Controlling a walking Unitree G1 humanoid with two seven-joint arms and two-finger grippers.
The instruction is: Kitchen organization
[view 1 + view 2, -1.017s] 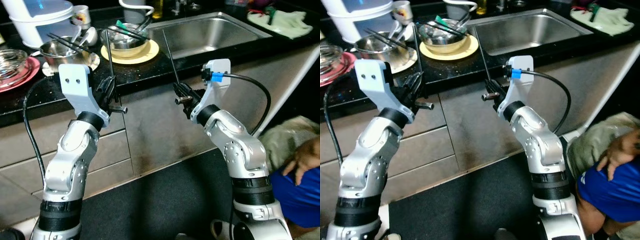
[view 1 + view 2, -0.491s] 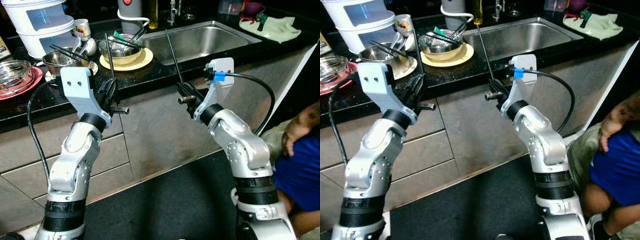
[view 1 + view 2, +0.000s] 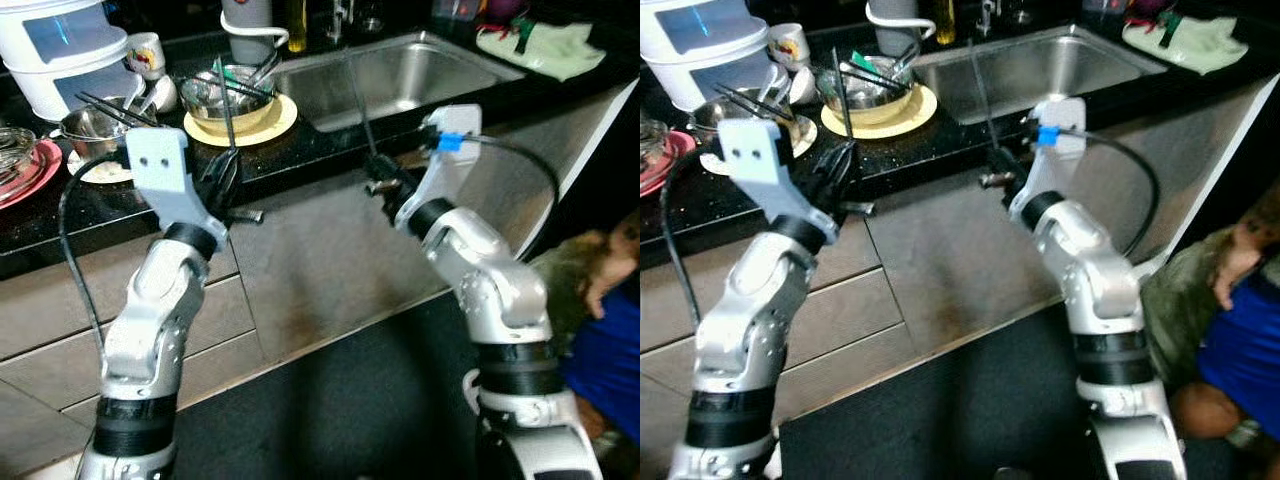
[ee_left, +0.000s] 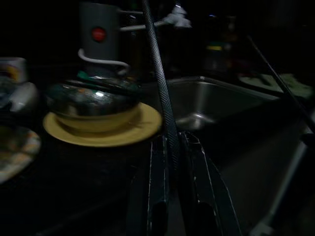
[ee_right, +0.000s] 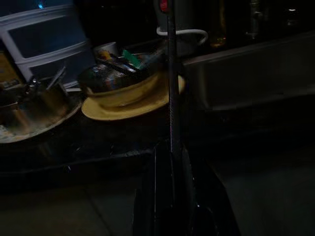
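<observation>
No text, label or number can be read anywhere.

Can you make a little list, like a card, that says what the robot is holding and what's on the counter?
left gripper: shut on a thin black stick, held upright
right gripper: shut on a second black stick, held upright
counter: black, just ahead of both grippers
yellow plate: on the counter, with a metal bowl on it
sink: steel, to the plate's right
pink plate: far left on the counter
green cloth: right of the sink
person: low on the right, in blue
</observation>
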